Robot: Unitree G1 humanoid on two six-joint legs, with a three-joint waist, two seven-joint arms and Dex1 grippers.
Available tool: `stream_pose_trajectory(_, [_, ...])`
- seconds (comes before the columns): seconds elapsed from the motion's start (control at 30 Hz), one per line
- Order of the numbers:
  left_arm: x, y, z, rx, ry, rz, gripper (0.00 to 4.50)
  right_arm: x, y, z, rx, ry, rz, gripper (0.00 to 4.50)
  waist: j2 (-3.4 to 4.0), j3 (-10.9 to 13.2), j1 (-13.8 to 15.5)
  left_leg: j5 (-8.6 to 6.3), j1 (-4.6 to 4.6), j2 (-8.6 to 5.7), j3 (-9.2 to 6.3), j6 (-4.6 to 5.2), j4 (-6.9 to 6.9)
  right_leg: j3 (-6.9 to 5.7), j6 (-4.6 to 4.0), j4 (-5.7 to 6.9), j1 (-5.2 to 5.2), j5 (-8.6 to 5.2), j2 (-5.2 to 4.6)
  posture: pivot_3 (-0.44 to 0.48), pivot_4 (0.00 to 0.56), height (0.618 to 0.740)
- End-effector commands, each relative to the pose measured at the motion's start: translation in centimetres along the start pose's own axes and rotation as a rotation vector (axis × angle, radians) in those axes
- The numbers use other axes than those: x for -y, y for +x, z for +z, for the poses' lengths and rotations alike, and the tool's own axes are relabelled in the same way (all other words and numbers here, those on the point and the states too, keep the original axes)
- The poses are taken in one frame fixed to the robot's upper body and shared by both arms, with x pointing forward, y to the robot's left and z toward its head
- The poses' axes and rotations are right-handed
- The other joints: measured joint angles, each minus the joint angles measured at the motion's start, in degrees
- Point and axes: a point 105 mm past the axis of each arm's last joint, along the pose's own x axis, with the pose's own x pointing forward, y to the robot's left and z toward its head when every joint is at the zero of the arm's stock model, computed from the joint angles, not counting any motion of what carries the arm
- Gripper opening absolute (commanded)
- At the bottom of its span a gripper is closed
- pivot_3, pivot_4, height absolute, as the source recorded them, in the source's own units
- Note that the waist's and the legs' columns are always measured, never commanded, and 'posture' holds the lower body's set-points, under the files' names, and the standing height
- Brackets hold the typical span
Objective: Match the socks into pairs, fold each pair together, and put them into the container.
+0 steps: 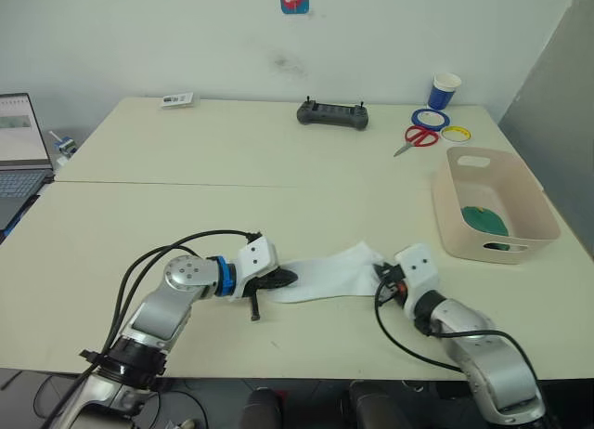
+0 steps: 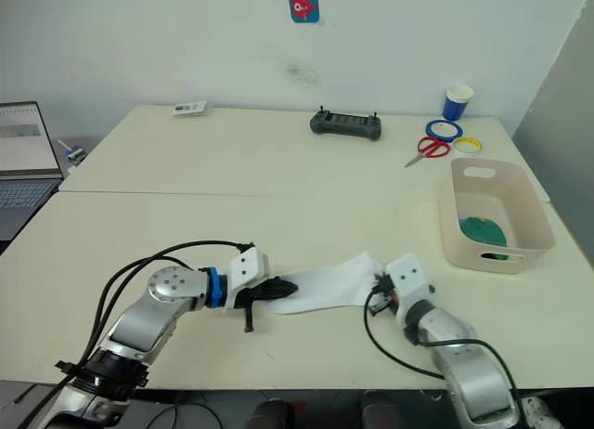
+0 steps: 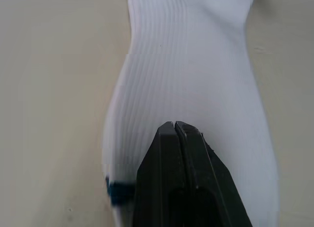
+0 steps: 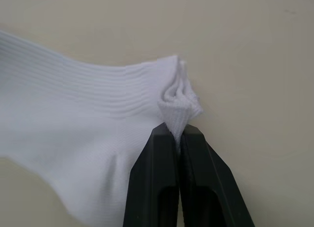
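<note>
Down low in the middle of the frame, the white socks [image 1: 325,273] lie stretched on the table [image 1: 232,206]. The left gripper [image 1: 286,279] is shut and empty over one end, and the right gripper [image 4: 177,131] pinches the other end. At right, the container [image 1: 534,227] holds a green sock [image 1: 485,219].

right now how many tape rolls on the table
2: a blue roll beside the cup, and a yellow roll just right of the scissors. None seem hidden.

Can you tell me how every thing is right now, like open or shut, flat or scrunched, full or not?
white socks: stretched flat on the table between both grippers.
left gripper: shut and empty over one end.
right gripper: shut, pinching a bunched corner.
container: upright, open, green socks inside.
scissors: closed, lying flat.
paper cup: standing upright.
laptop: open.
</note>
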Motion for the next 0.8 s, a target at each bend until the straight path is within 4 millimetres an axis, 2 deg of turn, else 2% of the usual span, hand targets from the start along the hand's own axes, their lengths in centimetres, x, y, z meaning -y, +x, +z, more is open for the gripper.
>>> stream_pose_trajectory(0.03, [-0.4, 0.8, 0.9, 0.029, 0.006, 0.026, 0.0, -0.5, -0.9, 3.5, 0.115, -0.019, 0.077, 0.01, 0.0, 0.0, -0.03, 0.0, 0.0, 0.01, -0.01, 0.0, 0.0, -0.01, 0.0, 0.0, 0.0, 0.0, 0.02, 0.0, 0.15, 0.74])
stream_pose_trajectory(0.23, [0.2, 2.4, -0.3, 0.0, -0.003, 0.028, 0.0, -4.0, -1.1, 5.2, 0.102, 0.019, 0.279, 0.01, 0.01, 0.0, -0.68, 0.0, 0.04, 0.1, -0.12, 0.01, -0.05, -0.08, -0.01, 0.04, 0.0, 0.0, 0.11, 0.0, 0.15, 0.74])
stream_pose_trajectory(0.4, [-0.1, 1.0, -0.3, 0.0, -0.029, 0.045, 0.0, -6.7, 0.0, 6.0, 0.072, 0.107, 0.407, 0.01, 0.02, -0.01, -0.74, 0.0, 0.06, 0.08, -0.1, 0.0, -0.02, -0.04, -0.01, 0.06, 0.02, 0.01, 0.1, 0.0, 0.15, 0.74])
stream_pose_trajectory(0.6, [-0.5, -1.1, 0.2, -0.006, -0.036, 0.055, 0.0, -8.7, 1.6, 6.0, 0.015, 0.153, 0.508, 0.01, 0.02, 0.0, -0.81, 0.0, 0.04, 0.08, -0.11, 0.0, -0.03, -0.06, -0.02, 0.05, 0.0, 0.0, 0.09, 0.0, 0.15, 0.74])
stream_pose_trajectory(0.8, [-0.9, -3.3, -1.1, -0.065, -0.058, 0.074, 0.0, -10.3, 3.0, 6.1, -0.029, 0.15, 0.587, 0.01, 0.05, 0.02, -0.78, 0.0, 0.02, 0.09, -0.12, 0.01, -0.05, -0.08, -0.03, 0.04, -0.03, -0.01, 0.08, 0.0, 0.15, 0.74])
